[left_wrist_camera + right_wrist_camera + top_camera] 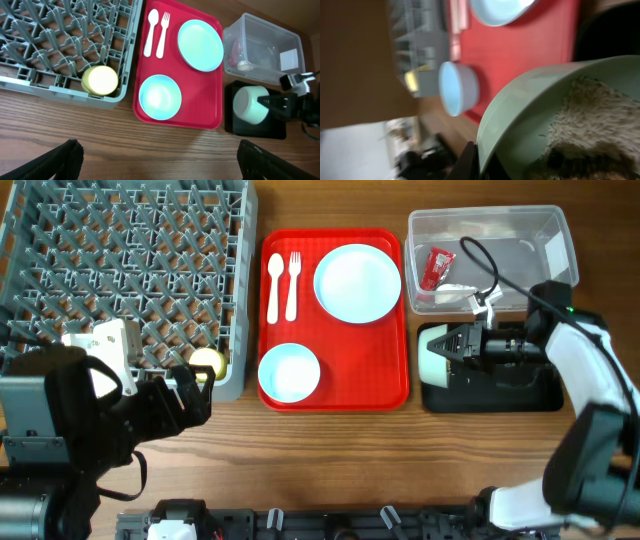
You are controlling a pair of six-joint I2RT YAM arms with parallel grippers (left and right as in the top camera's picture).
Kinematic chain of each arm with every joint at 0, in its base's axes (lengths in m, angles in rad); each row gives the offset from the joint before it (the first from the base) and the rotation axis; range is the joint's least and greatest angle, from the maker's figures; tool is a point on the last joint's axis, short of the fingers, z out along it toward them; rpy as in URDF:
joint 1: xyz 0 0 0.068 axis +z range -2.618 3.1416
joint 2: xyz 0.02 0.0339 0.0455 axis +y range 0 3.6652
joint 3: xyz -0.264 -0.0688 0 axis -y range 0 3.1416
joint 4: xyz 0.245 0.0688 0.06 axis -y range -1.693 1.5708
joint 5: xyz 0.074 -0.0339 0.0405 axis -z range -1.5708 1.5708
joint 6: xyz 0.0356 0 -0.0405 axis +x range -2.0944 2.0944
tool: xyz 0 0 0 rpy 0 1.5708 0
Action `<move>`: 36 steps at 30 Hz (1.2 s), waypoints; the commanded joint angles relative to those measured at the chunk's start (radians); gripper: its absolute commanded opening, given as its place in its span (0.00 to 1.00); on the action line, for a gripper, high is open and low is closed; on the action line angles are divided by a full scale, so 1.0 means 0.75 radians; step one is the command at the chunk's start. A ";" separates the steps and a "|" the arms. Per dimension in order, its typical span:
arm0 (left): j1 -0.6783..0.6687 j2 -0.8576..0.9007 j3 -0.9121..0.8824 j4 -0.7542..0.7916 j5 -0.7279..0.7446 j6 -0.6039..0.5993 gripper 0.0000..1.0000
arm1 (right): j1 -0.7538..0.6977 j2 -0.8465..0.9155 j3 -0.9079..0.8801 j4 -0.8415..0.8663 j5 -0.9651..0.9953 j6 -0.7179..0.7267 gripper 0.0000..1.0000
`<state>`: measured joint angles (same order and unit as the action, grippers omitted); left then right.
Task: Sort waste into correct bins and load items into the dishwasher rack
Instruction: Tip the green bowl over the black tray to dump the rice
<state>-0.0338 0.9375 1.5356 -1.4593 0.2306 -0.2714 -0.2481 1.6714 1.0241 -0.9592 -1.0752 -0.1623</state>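
1. Wood-grain table [340, 460] ran under everything. From above, the grey rack [120, 270] filled the 10 o'clock corner and the red serving tray [365, 365] lay at centre.
2. On that red tray the plate [358, 283] sat toward 1 o'clock and a pale blue bowl [290, 372] toward 7 o'clock. The spoon [274, 285] and fork [292, 285] lay side by side at 11 o'clock.
3. The yellow cup [100, 80] stood in the rack's 5 o'clock corner cell, the one nearest the red tray.
4. The clear tub [530, 235], at 2 o'clock on the table, held the red wrapper [436, 267] and a white scrap [455, 293].
5. Just below the tub, at 4 o'clock, lay the black tray [500, 395]. Over its 9 o'clock end the right gripper [462, 345] was clamped on the rim of a second bowl [433, 352]. That bowl was tipped on its side, with crumbs [590, 120] heaped inside.
6. The left gripper [159, 150] hung over the rack's 5 o'clock corner, fingers spread wide and holding nothing.
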 commanded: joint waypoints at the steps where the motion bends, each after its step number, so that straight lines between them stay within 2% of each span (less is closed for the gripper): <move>1: -0.007 0.002 0.012 -0.001 0.011 -0.007 1.00 | -0.054 0.113 -0.005 -0.018 -0.445 -0.238 0.04; 10: -0.007 0.002 0.012 -0.001 0.011 -0.006 1.00 | -0.193 0.125 -0.005 -0.074 -0.285 -0.256 0.04; 16: -0.007 0.002 0.012 -0.001 0.011 -0.006 1.00 | -0.247 0.125 -0.005 -0.244 -0.324 -0.444 0.04; 18: -0.007 0.002 0.012 -0.001 0.011 -0.007 1.00 | -0.260 0.127 -0.005 -0.211 -0.329 -0.333 0.04; 19: -0.007 0.002 0.012 -0.001 0.011 -0.007 1.00 | -0.263 0.124 -0.005 -0.251 -0.378 -0.336 0.04; 20: -0.007 0.002 0.012 -0.001 0.011 -0.007 1.00 | -0.265 0.113 -0.005 -0.273 -0.422 -0.449 0.04; 21: -0.007 0.002 0.012 -0.001 0.011 -0.007 1.00 | -0.268 0.112 -0.005 -0.230 -0.406 -0.444 0.04; 23: -0.007 0.002 0.012 -0.001 0.011 -0.007 1.00 | -0.277 0.124 -0.005 -0.124 -0.359 -0.178 0.04; 26: -0.007 0.002 0.012 -0.001 0.011 -0.007 1.00 | -0.279 0.104 -0.005 -0.222 -0.501 -0.378 0.04; 28: -0.007 0.002 0.012 -0.001 0.011 -0.006 1.00 | -0.285 0.103 -0.005 -0.123 -0.457 -0.217 0.04; 29: -0.007 0.002 0.012 -0.001 0.011 -0.007 1.00 | -0.285 0.101 -0.005 -0.150 -0.486 -0.138 0.04; 31: -0.007 0.002 0.012 -0.001 0.011 -0.007 1.00 | -0.284 0.062 -0.005 -0.320 -0.600 -0.404 0.04; 32: -0.007 0.002 0.012 -0.001 0.011 -0.006 1.00 | -0.286 0.042 -0.005 -0.353 -0.588 -0.494 0.04; 33: -0.007 0.002 0.012 -0.001 0.011 -0.007 1.00 | -0.290 0.033 -0.005 -0.331 -0.548 -0.500 0.04; 34: -0.007 0.002 0.012 -0.001 0.011 -0.007 1.00 | -0.298 0.032 -0.005 -0.255 -0.484 -0.426 0.04; 36: -0.007 0.002 0.012 -0.001 0.011 -0.007 1.00 | -0.319 0.042 -0.005 -0.097 -0.355 -0.082 0.04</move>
<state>-0.0338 0.9386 1.5356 -1.4601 0.2306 -0.2714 -0.4599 1.7264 1.0180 -1.1397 -1.4128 -0.4084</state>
